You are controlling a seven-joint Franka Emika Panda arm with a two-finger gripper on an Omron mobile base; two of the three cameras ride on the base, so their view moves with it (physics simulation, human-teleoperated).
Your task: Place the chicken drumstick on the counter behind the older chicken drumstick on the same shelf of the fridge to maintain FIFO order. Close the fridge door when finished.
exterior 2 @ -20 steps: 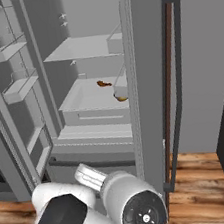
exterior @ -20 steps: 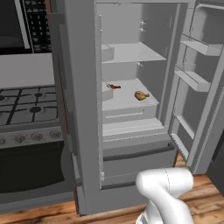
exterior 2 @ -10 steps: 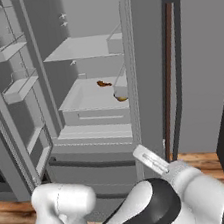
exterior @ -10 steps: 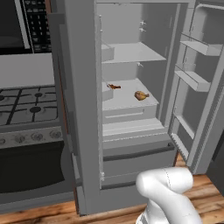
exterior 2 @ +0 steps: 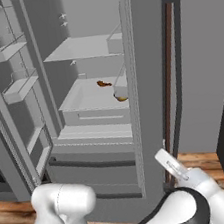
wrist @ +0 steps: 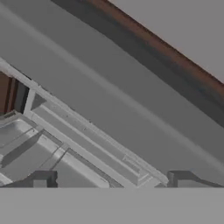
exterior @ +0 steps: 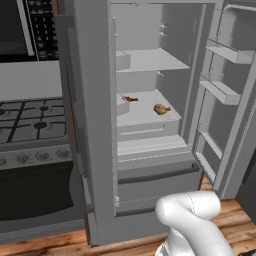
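your gripper hangs spread wide and empty, low by the fridge. the drumstick lies on the shelf at ten o'clock of the older drumstick, behind it for fifo; the door looks left to close.

Off to my left: gas stove with black grates, knob row along its front, dark oven door below. Microwave mounted above it. Wood plank floor under me. Plain grey wall to my right.
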